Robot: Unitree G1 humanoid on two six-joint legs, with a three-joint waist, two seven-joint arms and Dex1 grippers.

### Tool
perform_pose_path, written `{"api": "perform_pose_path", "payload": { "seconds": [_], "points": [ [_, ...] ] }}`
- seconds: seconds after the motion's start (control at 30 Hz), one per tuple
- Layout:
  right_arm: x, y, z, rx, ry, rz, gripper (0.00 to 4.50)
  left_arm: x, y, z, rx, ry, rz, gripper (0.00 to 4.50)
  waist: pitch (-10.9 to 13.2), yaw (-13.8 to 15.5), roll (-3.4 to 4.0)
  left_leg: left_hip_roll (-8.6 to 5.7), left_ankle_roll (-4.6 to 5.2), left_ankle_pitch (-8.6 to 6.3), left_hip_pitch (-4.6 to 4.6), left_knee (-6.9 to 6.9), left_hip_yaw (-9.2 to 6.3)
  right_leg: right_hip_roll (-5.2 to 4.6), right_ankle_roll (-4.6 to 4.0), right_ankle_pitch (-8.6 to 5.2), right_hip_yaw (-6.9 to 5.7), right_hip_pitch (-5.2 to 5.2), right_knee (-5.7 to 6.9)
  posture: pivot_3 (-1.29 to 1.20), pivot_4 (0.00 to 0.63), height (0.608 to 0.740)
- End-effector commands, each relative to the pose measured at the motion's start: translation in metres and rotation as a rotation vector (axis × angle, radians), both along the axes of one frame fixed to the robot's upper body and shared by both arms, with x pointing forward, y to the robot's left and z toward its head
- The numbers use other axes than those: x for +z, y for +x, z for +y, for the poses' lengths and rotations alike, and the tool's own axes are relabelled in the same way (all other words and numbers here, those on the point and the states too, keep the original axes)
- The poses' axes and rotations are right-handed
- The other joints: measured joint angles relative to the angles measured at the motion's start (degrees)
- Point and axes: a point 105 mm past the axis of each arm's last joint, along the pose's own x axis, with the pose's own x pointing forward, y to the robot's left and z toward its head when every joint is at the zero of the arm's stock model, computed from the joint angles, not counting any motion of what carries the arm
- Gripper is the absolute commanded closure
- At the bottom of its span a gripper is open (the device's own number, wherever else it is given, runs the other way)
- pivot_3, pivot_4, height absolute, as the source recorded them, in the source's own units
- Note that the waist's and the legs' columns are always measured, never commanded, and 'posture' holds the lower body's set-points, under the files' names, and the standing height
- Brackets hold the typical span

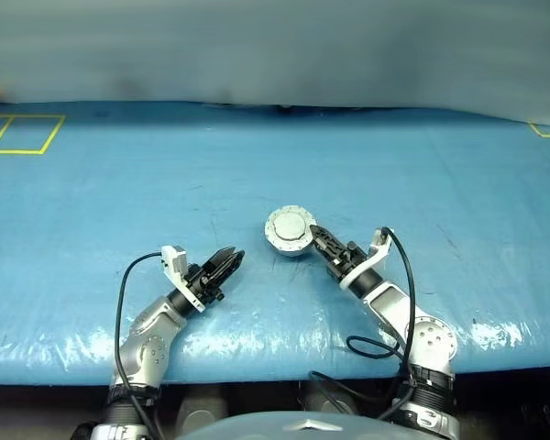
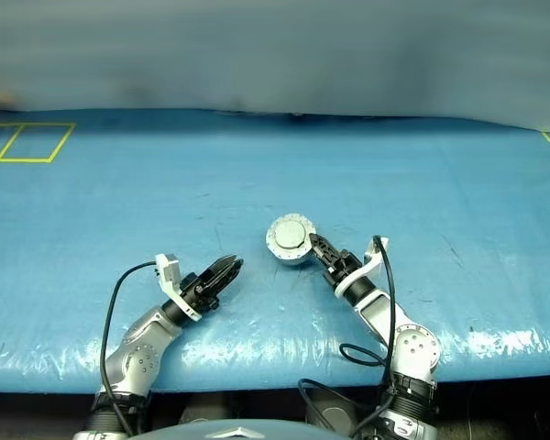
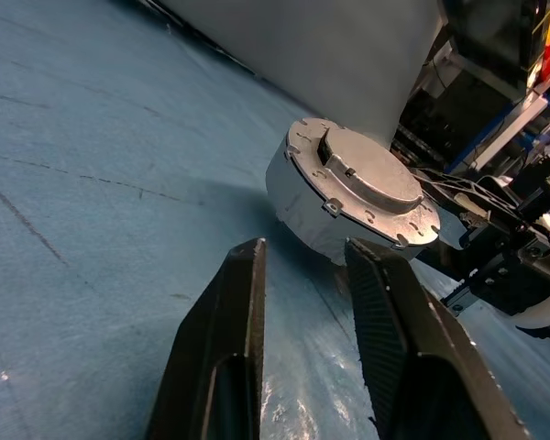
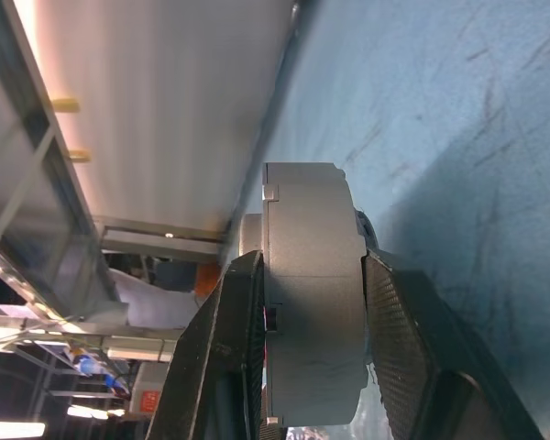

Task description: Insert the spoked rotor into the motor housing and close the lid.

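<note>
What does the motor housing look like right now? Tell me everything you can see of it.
The motor housing is a round, shallow grey case that looks like metal, shut, with its lid on top: a raised circle, small tabs around the rim. It is tilted, lifted off the blue table, pinched across its thickness between the fingers of the right claw. The left claw stands open beside it, apart from it. Its inside cannot be seen.

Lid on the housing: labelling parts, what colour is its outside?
Plain light grey lid, clearest in the left wrist view.
</note>
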Motion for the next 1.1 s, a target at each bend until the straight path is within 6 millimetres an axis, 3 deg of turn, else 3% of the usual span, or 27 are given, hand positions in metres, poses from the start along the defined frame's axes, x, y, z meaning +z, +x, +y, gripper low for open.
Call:
{"api": "perform_pose_path", "payload": {
  "seconds": [0.03,0.17,0.3,0.53,0.73,1.03,1.1],
  "points": [
    [0.040,-0.001,0.010,0.050,0.095,-0.150,3.28,0.024,-0.004,-0.005,-0.053,-0.130,-0.037,1.25,0.0,-0.1,0.04,0.00,0.00,0.00,0.00,0.00,-0.01,0.01,0.00,0.00,0.00,0.00,0.00,0.00,0.150,0.740],
    [0.051,-0.009,0.018,0.105,0.170,-0.187,3.28,0.035,-0.005,-0.007,-0.093,-0.258,0.018,0.02,0.0,-0.2,0.06,0.00,0.00,0.00,-0.02,0.00,-0.02,0.01,0.00,0.00,-0.01,0.00,-0.02,0.00,0.150,0.740],
    [0.057,-0.020,0.027,0.172,0.223,-0.215,3.28,0.039,-0.003,-0.007,-0.141,-0.421,0.136,0.02,0.1,-0.2,0.09,0.00,0.00,0.00,-0.06,0.03,-0.10,0.00,0.01,0.00,-0.09,0.00,-0.02,0.00,0.150,0.740],
    [0.055,-0.028,0.042,0.242,0.222,-0.201,3.28,0.037,-0.006,-0.017,-0.198,-0.422,0.212,0.02,0.1,-0.2,0.09,0.00,0.00,0.00,-0.06,0.04,-0.13,0.01,0.00,0.00,-0.13,0.01,-0.04,0.00,0.150,0.740],
    [0.040,-0.034,0.061,0.315,0.181,-0.136,3.28,0.041,-0.010,-0.025,-0.250,-0.444,0.211,0.02,0.1,-0.2,0.08,-0.01,0.00,0.00,-0.07,0.04,-0.14,0.01,-0.01,0.01,-0.13,0.01,-0.04,0.00,0.150,0.740],
    [0.037,-0.034,0.062,0.313,0.167,-0.133,3.28,0.048,-0.006,-0.022,-0.218,-0.494,0.154,0.02,0.1,0.0,0.08,-0.01,0.00,0.00,-0.09,0.09,-0.14,0.01,0.00,0.01,-0.13,0.01,-0.06,0.00,0.150,0.740],
    [0.037,-0.032,0.060,0.303,0.162,-0.134,3.28,0.050,-0.006,-0.021,-0.217,-0.507,0.139,0.39,0.1,0.0,0.08,-0.02,0.00,0.00,-0.12,0.11,-0.14,0.01,0.01,0.02,-0.13,0.01,-0.08,0.00,0.150,0.740]
  ]
}}
